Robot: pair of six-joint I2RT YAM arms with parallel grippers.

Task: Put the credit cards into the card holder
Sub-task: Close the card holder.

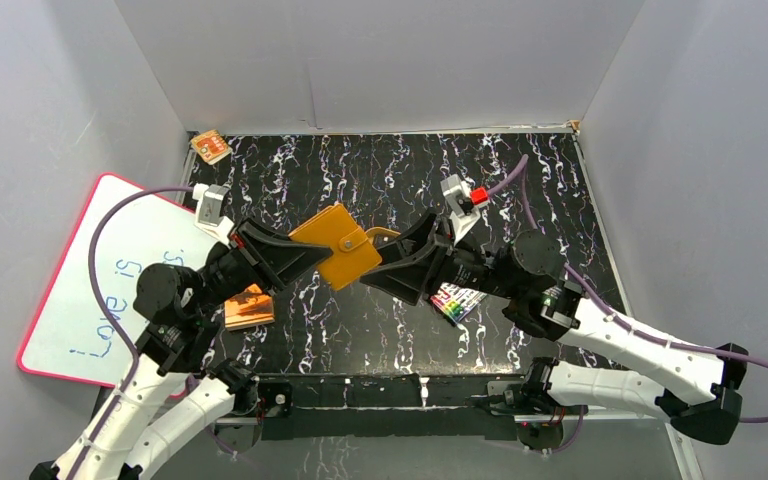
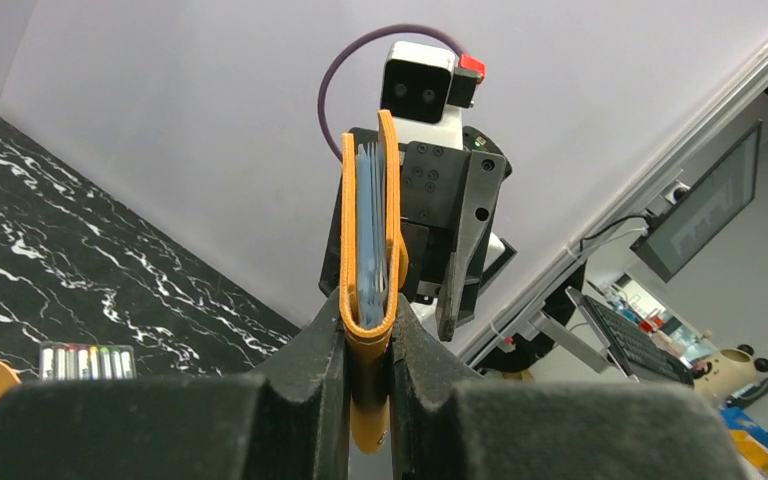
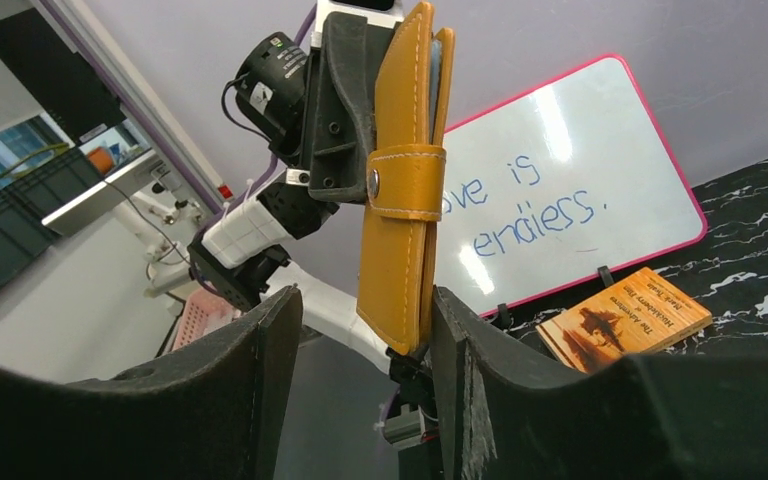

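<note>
The card holder looks like smooth orange leather with pale stitching, light blue within, and a shiny metal snap on its tab. The left gripper's fingers are matt black plastic, finely grained. The table is smooth, black with white marble-like veining. The whiteboard is glossy white.

Both arms span the middle of the tabletop, with the left pincer and right pincer meeting at the raised orange card holder; the marbled strip behind them offers free passage. A booklet lies beneath the left arm; a marker pack lies beneath the right; a whiteboard blocks the left side.
</note>
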